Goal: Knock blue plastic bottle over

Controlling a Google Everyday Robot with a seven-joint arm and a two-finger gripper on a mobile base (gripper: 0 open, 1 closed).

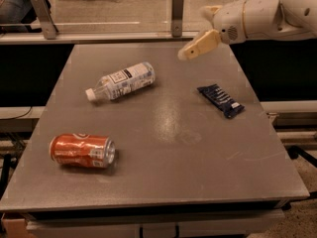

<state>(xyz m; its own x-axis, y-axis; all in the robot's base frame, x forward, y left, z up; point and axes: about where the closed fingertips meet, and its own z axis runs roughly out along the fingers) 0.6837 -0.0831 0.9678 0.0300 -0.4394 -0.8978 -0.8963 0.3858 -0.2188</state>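
Observation:
The blue plastic bottle [123, 80] lies on its side on the grey table [163, 148], at the back left, with its white cap pointing left and its label up. My gripper [190, 51] hangs in the air above the table's back right part, well to the right of the bottle and apart from it. It holds nothing.
An orange soda can [82, 150] lies on its side at the front left. A flat dark-blue snack wrapper [221, 100] lies at the right. A rail with metal posts [177, 11] runs behind the table. My white arm [267, 14] reaches in from the upper right.

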